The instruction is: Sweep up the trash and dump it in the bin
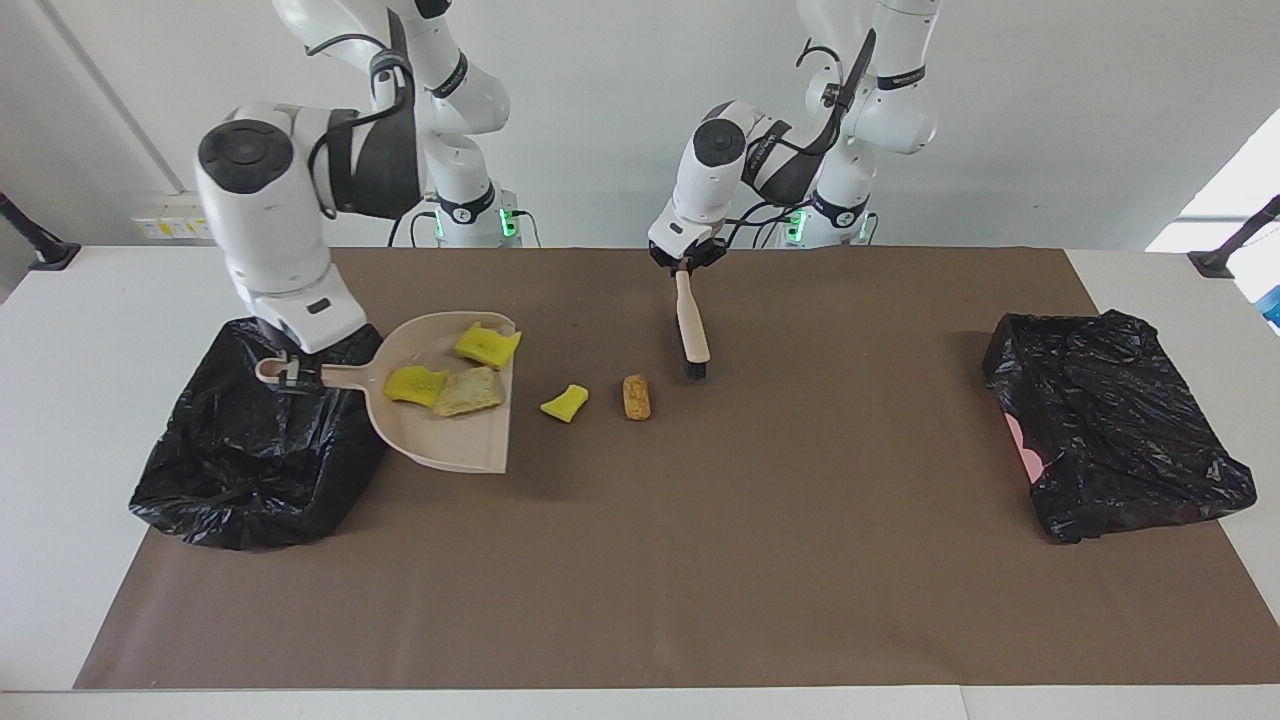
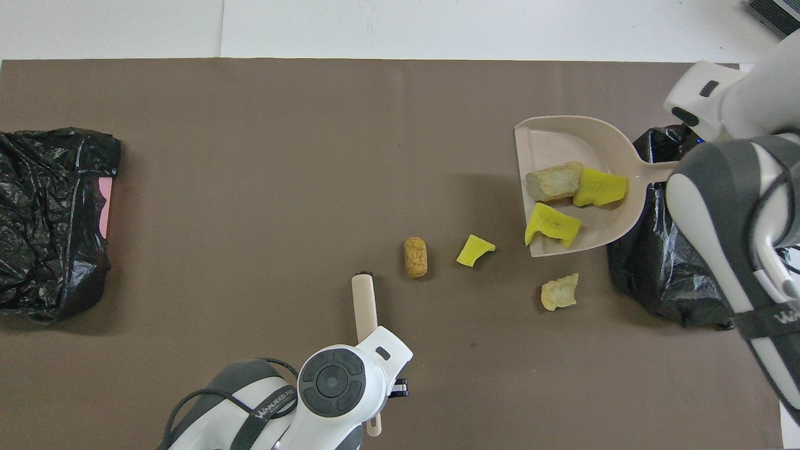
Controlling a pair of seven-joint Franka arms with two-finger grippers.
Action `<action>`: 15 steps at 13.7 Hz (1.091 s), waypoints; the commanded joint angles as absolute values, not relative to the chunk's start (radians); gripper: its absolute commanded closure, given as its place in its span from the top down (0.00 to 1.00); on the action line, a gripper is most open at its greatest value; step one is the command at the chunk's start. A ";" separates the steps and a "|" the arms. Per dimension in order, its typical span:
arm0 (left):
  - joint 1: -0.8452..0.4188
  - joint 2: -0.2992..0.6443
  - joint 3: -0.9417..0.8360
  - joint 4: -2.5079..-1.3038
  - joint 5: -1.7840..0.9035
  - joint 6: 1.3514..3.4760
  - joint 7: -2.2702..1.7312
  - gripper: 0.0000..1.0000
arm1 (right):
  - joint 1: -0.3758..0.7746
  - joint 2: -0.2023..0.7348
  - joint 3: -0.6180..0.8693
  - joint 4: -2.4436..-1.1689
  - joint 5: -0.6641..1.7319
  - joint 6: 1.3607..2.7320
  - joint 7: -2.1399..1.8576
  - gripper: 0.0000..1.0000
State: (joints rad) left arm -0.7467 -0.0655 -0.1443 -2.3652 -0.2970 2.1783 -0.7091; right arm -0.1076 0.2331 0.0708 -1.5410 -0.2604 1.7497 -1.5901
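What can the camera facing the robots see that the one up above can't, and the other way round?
Only the facing view: the right gripper clamped on the dustpan handle over the black bin. Only the overhead view: a tan lump on the mat beside that bin. Both: the left gripper holding the brush, three trash pieces in the dustpan, plus a yellow chunk and a brown lump on the mat.
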 commanded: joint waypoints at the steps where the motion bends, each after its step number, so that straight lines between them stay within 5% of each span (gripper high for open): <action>1: -0.773 -0.037 -0.127 -2.321 -0.310 2.148 -0.745 0.00 | -0.230 0.221 0.083 -1.551 -0.290 1.790 -1.686 0.00; 7: -0.816 0.008 -0.127 -2.316 -0.337 2.145 -0.775 0.00 | -0.390 0.163 0.081 -1.689 -0.587 2.054 -1.718 0.00; 8: -0.812 0.014 -0.126 -2.297 -0.337 2.140 -0.775 0.20 | -0.394 0.143 0.081 -1.725 -0.676 2.086 -1.695 0.00; 9: -0.804 0.026 -0.124 -2.286 -0.337 2.128 -0.772 0.78 | -0.403 0.118 0.081 -1.765 -0.743 2.101 -1.639 0.00; 10: -0.793 0.026 -0.124 -2.270 -0.337 2.106 -0.762 0.93 | -0.405 0.091 0.081 -1.814 -0.811 2.109 -1.584 0.00; 15: -0.675 0.009 -0.115 -2.206 -0.330 2.007 -0.761 1.00 | -0.393 0.023 0.083 -1.914 -1.095 2.140 -1.494 0.00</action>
State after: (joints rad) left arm -0.7209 0.0102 -0.1183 -2.2423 -0.3316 2.0696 -0.7589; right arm -0.3872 0.0688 0.0737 -1.8619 -1.0065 2.1116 -1.5190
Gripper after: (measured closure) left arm 0.123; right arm 0.683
